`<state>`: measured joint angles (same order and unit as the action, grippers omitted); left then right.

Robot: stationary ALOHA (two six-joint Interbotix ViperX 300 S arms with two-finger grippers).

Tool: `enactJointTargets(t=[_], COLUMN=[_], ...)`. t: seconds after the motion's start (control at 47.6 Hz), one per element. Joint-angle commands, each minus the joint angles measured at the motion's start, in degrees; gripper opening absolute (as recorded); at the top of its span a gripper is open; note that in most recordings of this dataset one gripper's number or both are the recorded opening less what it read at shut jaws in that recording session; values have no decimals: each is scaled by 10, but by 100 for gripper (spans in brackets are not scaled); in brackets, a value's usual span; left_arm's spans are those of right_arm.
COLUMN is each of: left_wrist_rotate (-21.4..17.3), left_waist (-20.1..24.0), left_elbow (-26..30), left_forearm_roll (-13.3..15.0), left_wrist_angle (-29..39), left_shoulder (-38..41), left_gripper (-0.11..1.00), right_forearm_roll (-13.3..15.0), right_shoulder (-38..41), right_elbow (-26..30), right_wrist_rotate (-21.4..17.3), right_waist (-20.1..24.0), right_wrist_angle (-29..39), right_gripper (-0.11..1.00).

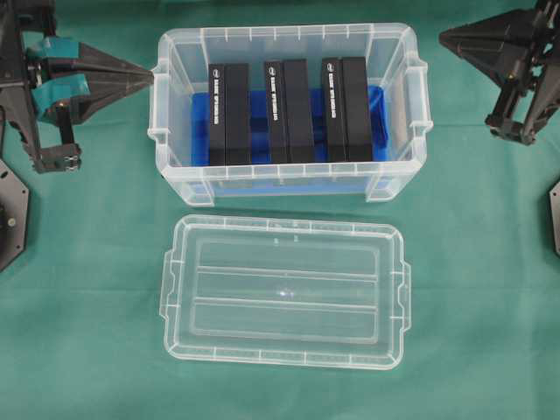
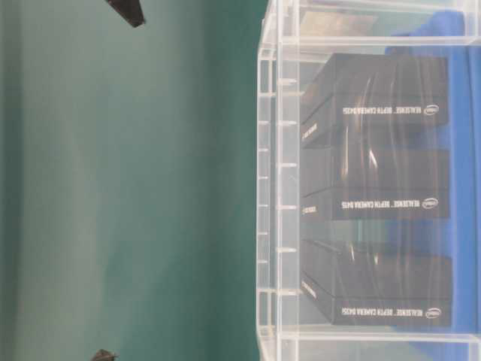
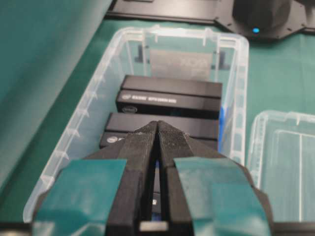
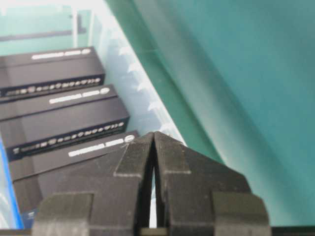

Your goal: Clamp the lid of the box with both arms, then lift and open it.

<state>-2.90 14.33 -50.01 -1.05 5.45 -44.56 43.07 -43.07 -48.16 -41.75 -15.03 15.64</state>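
Left gripper [image 1: 147,77] — jaws pressed together, empty — points at the box [image 1: 289,179] by the cloth's far edge. The lid [image 1: 284,289], long axis left–right, lies nearer the front edge. Right gripper [image 1: 448,37], likewise closed — slightly farther from the box.

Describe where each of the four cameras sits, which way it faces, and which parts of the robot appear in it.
Overhead: looks straight down on the box and the lid lying off it on the cloth; left gripper and right gripper at the edges.
Table-level: sideways image, close on the box wall and three black blocks; only dark gripper tips at the edge.
Left wrist: looks over shut taped jaws into the box, lid at right.
Right wrist: over shut jaws into the box.
All share the blocks.
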Motion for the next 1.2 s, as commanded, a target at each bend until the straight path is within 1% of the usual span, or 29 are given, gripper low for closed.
enactJointTargets(t=[0.0, 1.175], left_wrist_rotate=[0, 0], left_waist=[-2, -2], left_elbow=[2, -2], left_forearm_roll=[2, 2], left_wrist_angle=[-13, -19], left_shoulder=[-1, -1], left_gripper=[1, 1], right_forearm_roll=[-1, -3], right_shoulder=[0, 0], right_elbow=[4, 0], right_wrist_rotate=[-1, -1], right_waist=[-1, -2], right_wrist_angle=[-8, -9], right_gripper=[0, 0])
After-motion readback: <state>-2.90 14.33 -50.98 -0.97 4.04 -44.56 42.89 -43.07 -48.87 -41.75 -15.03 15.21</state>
